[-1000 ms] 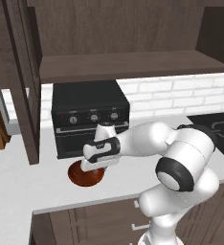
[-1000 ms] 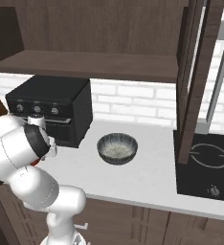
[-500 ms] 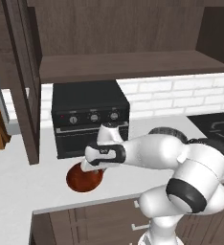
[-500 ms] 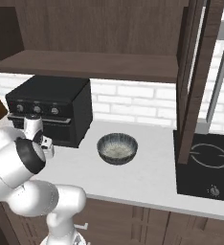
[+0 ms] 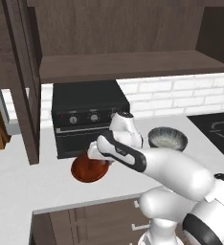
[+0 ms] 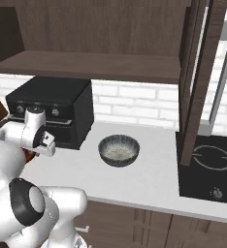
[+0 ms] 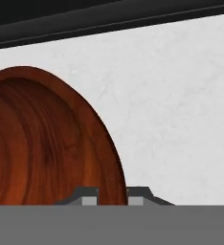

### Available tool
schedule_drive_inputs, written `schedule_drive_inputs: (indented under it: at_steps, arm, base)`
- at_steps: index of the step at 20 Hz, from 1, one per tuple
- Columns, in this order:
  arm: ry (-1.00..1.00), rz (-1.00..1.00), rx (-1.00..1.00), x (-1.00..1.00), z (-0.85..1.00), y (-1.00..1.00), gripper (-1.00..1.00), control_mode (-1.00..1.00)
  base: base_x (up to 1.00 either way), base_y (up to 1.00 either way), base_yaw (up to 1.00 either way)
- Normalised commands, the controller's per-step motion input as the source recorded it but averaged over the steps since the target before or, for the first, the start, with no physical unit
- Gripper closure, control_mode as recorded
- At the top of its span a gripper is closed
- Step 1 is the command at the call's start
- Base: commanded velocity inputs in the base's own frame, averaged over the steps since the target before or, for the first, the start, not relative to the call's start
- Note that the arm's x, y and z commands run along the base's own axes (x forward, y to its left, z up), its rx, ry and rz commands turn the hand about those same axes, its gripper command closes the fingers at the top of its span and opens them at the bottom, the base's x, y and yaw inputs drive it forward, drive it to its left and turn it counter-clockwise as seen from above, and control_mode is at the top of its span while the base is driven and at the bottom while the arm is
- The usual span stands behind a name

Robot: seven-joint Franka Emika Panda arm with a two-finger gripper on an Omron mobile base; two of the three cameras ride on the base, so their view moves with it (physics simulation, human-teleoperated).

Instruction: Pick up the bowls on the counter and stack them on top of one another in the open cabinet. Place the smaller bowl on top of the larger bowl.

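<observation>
Your gripper mostly cut off at bottom of hand view: only two fingertips show, straddling rim of brown bowl, one inside, one outside. Clamped or not, you can't tell. From left base view, hand hides bowl's upper part; from right base view, only a red sliver shows behind arm. Bowl tilted, not flat, near counter in front of black oven. Grey bowl sits upright on counter, well apart, right of oven. Cabinet shelf above.
</observation>
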Motion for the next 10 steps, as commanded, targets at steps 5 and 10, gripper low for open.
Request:
schedule_drive_inputs:
  at_steps: [5,10]
  arm:
    - [0.06,-0.20,0.06,-0.30,0.71,-0.45,1.00,-1.00]
    - [0.06,-0.17,0.02,-0.27,0.71,-0.70,1.00,-1.00]
  base:
    - [0.00,0.00,0.00]
    - [0.00,0.00,0.00]
